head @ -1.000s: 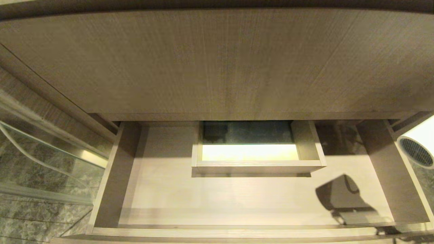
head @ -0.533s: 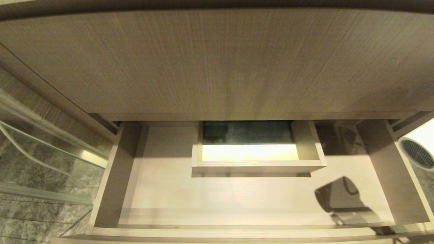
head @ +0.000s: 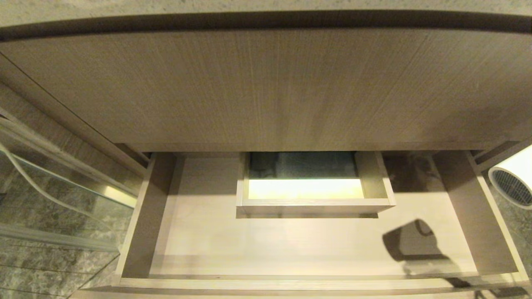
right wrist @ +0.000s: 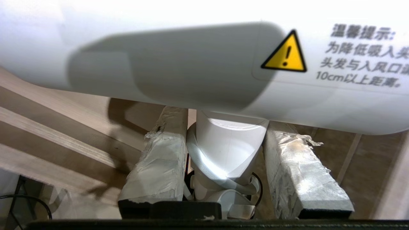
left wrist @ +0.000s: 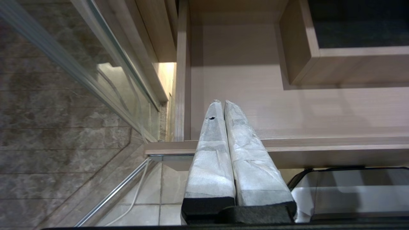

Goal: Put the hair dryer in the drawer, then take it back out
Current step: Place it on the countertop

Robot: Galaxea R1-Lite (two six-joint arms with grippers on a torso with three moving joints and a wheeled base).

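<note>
Holding hair dryer (right wrist: 204, 64) by its handle, right pincer (right wrist: 223, 166) clamped part-closed, just beyond drawer (head: 496, 232) right wall. Swing in over the wall, lower flat, avoid boxed cutout (head: 314, 203). Left pincer (left wrist: 228, 127) closed, empty, idle.

The drawer (head: 199, 249) is pulled out below the panel (head: 266, 87), with a boxed cutout (head: 314, 201) set at its middle back. The hair dryer (head: 513, 182) is held out past the drawer's right wall, above and beside it, with its grille turned toward the drawer; its shadow (head: 415, 245) is cast on the drawer floor near the right front. The handle (right wrist: 228, 150) is seated between the fingers of the right gripper (right wrist: 223, 159). The left gripper (left wrist: 223, 107) is placed over the drawer's front left corner. A glass pane (head: 54, 199) stands left of the drawer.
</note>
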